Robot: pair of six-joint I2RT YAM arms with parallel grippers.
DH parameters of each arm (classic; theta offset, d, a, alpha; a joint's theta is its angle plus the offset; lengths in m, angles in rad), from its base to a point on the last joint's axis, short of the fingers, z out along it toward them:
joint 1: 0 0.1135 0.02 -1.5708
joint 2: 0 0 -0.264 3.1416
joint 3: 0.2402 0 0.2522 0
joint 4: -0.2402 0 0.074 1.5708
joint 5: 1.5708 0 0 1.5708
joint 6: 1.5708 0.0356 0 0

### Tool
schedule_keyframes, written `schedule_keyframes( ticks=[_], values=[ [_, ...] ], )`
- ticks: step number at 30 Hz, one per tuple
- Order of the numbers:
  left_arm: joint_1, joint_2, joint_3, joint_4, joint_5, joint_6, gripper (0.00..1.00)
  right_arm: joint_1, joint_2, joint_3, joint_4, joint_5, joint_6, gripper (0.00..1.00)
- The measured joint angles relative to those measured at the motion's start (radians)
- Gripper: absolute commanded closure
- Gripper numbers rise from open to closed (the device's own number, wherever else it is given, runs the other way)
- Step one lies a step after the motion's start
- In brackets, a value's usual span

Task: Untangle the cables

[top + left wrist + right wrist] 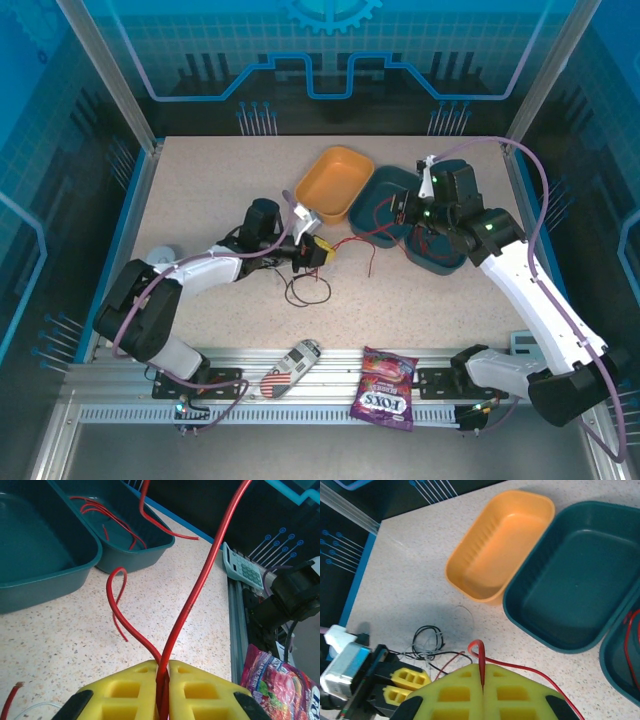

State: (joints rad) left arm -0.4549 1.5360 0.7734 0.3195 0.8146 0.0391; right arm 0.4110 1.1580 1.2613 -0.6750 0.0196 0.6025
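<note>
Pinches the red cable point(201, 580) in both shut grippers, left gripper point(163, 672) at mid-table and right gripper point(482, 672) up to its right by the teal bin point(383, 190), span lying along that diagonal (black cable point(428, 627) loops sit just beside the left), so probably wants parting along it.

The speckled counter point(200, 200) carries an orange tub point(500, 545) ahead and left of the right end effector point(482, 672), with two teal tubs point(580, 575) ahead to its right. A black cable point(427, 641) lies beside the left end effector point(163, 670), and a red cable point(117, 605) trails ahead of it.
</note>
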Motion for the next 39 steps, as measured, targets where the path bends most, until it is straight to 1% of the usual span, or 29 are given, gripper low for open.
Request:
schedule_keyframes(
  ticks=[1, 2, 6, 10, 12, 15, 18, 21, 27, 31, 33, 35, 36, 38, 39],
  values=[
    [0.003, -0.001, 0.0, 0.0, -0.009, 0.003, 0.83, -0.005, 0.0, -0.009, -0.002, 0.0, 0.001, 1.0],
    [0.006, -0.001, 0.0, -0.003, -0.018, 0.007, 0.82, -0.009, 0.0, -0.017, -0.002, 0.001, 0.002, 1.0],
    [0.013, -0.002, -0.001, -0.035, -0.054, 0.02, 0.82, -0.02, 0.0, -0.04, 0.008, -0.006, 0.011, 1.0],
    [0.013, -0.002, -0.001, -0.058, -0.075, 0.031, 0.82, -0.021, 0.015, -0.056, 0.034, -0.041, 0.023, 1.0],
    [0.013, -0.002, -0.002, -0.065, -0.082, 0.038, 0.74, -0.021, 0.029, -0.058, 0.047, -0.055, 0.027, 1.0],
    [0.013, -0.002, -0.003, -0.074, -0.087, 0.042, 0.74, -0.021, 0.048, -0.058, 0.056, -0.057, 0.027, 1.0],
    [0.015, -0.002, -0.004, -0.079, -0.089, 0.042, 0.78, -0.021, 0.064, -0.058, 0.054, -0.052, 0.027, 1.0],
    [0.021, -0.002, -0.004, -0.08, -0.093, 0.042, 0.78, -0.022, 0.073, -0.058, 0.043, -0.039, 0.026, 1.0],
    [0.028, -0.002, -0.004, -0.114, -0.119, 0.058, 0.75, -0.022, 0.074, -0.057, 0.037, -0.036, 0.026, 1.0],
    [0.029, -0.002, -0.003, -0.186, -0.161, 0.097, 0.72, -0.022, 0.08, -0.057, 0.038, -0.048, 0.026, 1.0],
    [0.04, -0.002, -0.004, -0.207, -0.164, 0.102, 0.71, -0.022, 0.083, -0.057, 0.039, -0.054, 0.026, 1.0],
    [0.064, -0.013, -0.007, -0.213, -0.164, 0.1, 0.66, -0.022, 0.084, -0.057, 0.038, -0.057, 0.026, 1.0],
    [0.075, -0.024, -0.007, -0.219, -0.166, 0.099, 0.62, -0.022, 0.084, -0.057, 0.038, -0.058, 0.026, 1.0],
    [0.095, -0.057, -0.004, -0.247, -0.177, 0.1, 0.5, -0.023, 0.084, -0.053, 0.035, -0.057, 0.026, 1.0],
    [0.098, -0.071, 0.003, -0.272, -0.183, 0.106, 0.47, -0.023, 0.084, -0.048, 0.03, -0.057, 0.026, 1.0]
  ],
)
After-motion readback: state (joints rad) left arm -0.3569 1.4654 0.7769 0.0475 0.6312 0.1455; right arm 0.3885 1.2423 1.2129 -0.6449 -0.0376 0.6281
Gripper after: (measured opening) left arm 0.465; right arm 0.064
